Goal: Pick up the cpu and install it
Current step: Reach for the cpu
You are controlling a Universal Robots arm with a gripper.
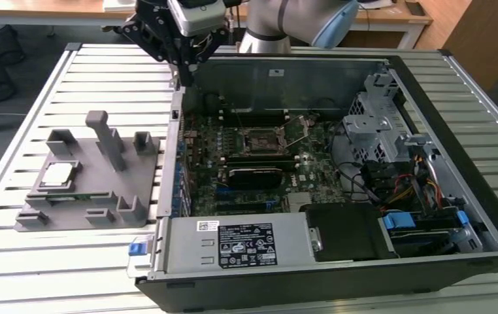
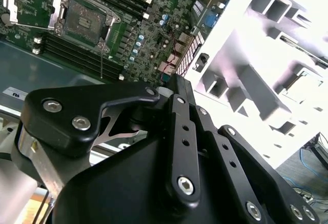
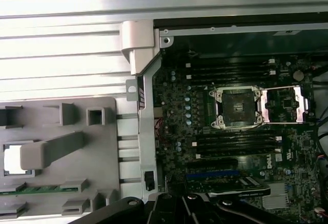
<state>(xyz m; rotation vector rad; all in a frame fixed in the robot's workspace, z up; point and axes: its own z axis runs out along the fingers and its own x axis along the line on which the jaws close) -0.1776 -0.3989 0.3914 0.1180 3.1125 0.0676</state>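
Black jointed gripper (image 1: 182, 65) is hovering above a corner of the open black computer case (image 1: 336, 294) (the gripper is closed). The small silvery square cpu (image 1: 57, 173) is lying in the grey plastic holder block (image 1: 100, 196), well apart; clipping its upright posts (image 1: 110, 140) could be jolting it askew.

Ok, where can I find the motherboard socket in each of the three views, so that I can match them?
Exterior view: the socket is mid-board inside the case.
First wrist view: the socket lies between two banks of memory slots.
Second wrist view: the socket lies between the same slots, beyond the black arm parts.
Shared landmark: the grey holder, just outside the case wall.
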